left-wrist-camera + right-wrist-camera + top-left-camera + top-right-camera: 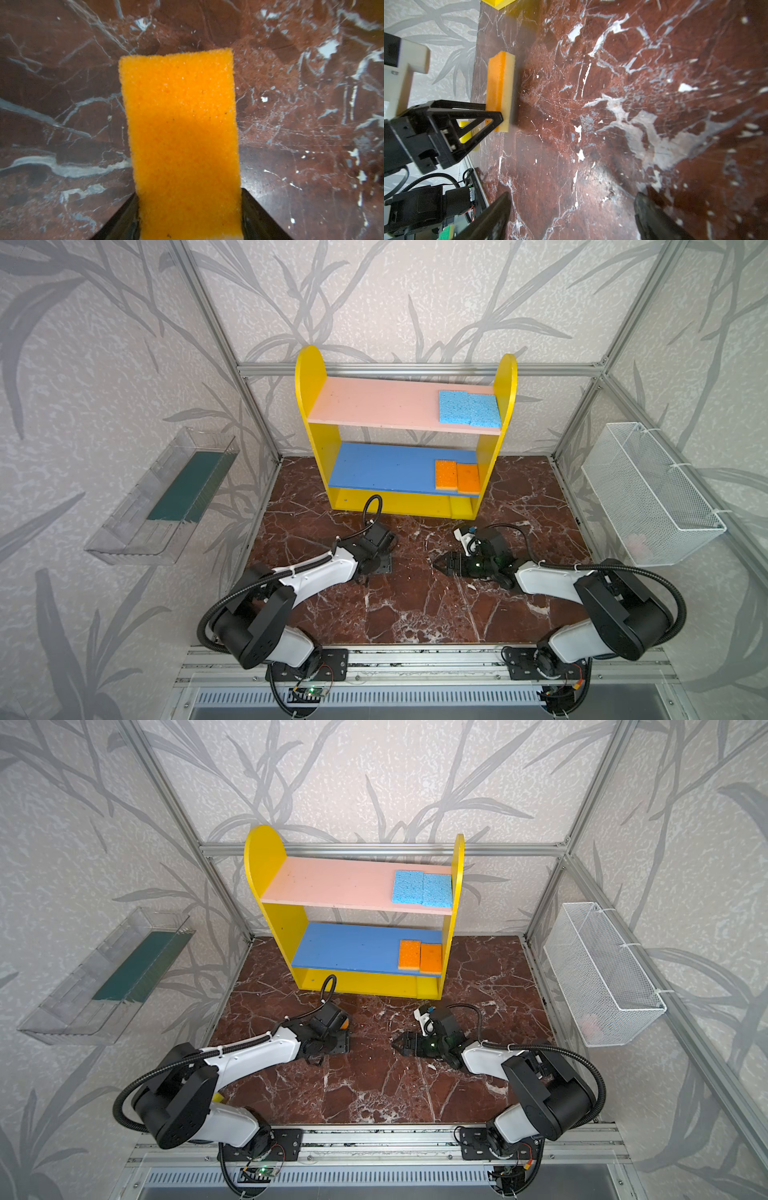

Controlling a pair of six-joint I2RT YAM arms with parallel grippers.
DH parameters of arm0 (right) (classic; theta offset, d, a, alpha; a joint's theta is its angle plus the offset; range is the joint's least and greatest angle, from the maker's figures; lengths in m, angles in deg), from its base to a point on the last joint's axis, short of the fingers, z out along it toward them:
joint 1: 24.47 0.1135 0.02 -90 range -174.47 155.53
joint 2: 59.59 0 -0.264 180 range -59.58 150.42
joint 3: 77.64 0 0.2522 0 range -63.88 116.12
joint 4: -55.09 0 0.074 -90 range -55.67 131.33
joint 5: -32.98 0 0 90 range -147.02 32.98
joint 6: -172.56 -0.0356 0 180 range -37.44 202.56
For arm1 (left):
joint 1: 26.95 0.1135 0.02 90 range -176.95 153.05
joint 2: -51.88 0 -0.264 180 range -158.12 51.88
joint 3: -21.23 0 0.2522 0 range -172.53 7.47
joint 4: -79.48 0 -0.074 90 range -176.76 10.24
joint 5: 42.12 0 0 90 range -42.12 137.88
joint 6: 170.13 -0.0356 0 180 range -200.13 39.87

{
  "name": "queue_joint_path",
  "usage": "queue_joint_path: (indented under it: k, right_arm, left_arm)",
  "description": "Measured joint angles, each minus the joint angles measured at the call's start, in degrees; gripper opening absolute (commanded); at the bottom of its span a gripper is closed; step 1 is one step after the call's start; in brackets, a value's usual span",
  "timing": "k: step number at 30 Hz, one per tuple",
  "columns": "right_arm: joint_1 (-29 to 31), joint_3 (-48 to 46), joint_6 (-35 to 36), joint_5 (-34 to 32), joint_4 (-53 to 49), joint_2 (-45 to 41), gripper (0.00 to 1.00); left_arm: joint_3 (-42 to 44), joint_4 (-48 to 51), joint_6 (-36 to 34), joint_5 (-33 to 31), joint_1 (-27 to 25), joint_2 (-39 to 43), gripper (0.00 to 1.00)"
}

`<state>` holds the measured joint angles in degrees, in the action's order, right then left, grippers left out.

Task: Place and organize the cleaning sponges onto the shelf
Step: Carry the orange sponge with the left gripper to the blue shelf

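Observation:
An orange-faced sponge with yellow backing (180, 124) (500, 87) lies flat on the marble floor. My left gripper (189, 218) (332, 1036) points down over it, with a jaw pressed against each long side. Only a sliver of this sponge (345, 1024) shows past the wrist in a top view. My right gripper (438, 563) (571, 218) hovers open and empty, aimed at the left one. The shelf (309, 377) (262, 857) holds two blue sponges (468, 407) on its pink board and two orange sponges (457, 476) on its blue board, all at the right end.
A yellow sponge (464, 133) (219, 1097) lies on the floor behind the left arm. A yellow block (461, 506) sits at the right end of the shelf base. A clear tray (166, 497) hangs on the left wall and a wire basket (652, 497) on the right.

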<state>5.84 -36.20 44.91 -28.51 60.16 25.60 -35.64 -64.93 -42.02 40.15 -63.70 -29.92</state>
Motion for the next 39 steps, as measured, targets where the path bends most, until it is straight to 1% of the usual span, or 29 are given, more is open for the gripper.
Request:
queue_joint_path:
  k: [6, 14, 20, 30, 39]
  right_arm:
    - [0.00, 0.00, 0.00, -0.04, -0.22, -0.04, 0.91]
    - [-0.04, -0.92, 0.02, -1.38, -0.35, -3.08, 0.91]
    - [-0.04, -1.33, 0.02, -2.71, -0.68, -5.20, 0.91]
    - [-0.33, -1.36, 0.00, -2.93, -0.74, -5.05, 0.91]
    - [-0.37, -1.36, -0.33, -1.68, 0.00, -3.32, 0.91]
  left_arm:
    - [-1.49, 2.16, -0.20, -0.33, -0.28, 5.14, 0.69]
    - [-10.47, 4.48, -3.19, -1.73, -0.63, 5.38, 0.69]
    - [-18.10, 3.63, -7.21, -2.99, -0.63, 1.27, 0.69]
    - [-32.09, 1.90, -12.24, -2.64, -0.57, -12.41, 0.69]
    - [-41.07, 0.63, -14.19, -2.08, 1.44, -20.37, 0.69]
